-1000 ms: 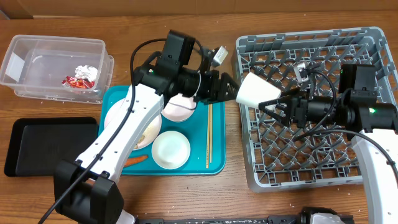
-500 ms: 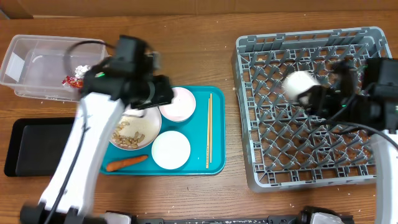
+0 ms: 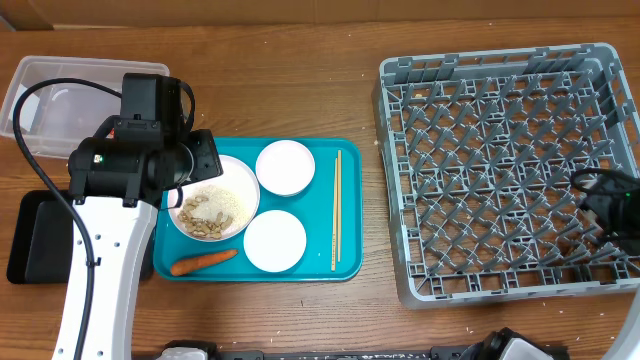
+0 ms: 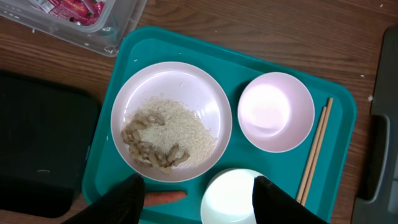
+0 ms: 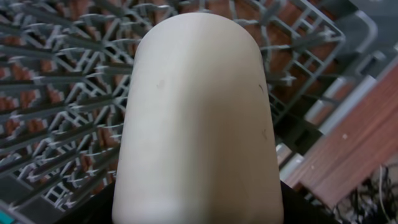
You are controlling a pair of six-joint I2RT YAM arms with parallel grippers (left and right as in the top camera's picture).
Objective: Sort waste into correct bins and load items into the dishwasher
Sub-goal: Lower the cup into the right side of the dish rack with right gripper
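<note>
Hovering over the teal tray point(image 4: 341, 106) with the left tool point(image 4: 202, 202), partly open, nothing held. Directly below: white plate point(image 4: 127, 99) of beige food scraps point(image 4: 152, 146), one bowl point(image 4: 275, 112) to its right, second bowl point(image 4: 233, 199) close by the fingers, orange carrot point(image 4: 166, 198) peeking out at the tray's near edge. Chopsticks point(image 4: 317, 149) lying along the tray's right side. Red wrapper point(image 4: 68, 7) inside the clear tub point(image 4: 118, 28); black tray point(image 4: 37, 149) just beside the teal one on the tabletop point(image 4: 249, 31). Over at the grey dish rack point(image 5: 56, 93): right tool point(image 5: 198, 205) clamped around the small white cup point(image 5: 196, 106), above the grid near a rack corner.
</note>
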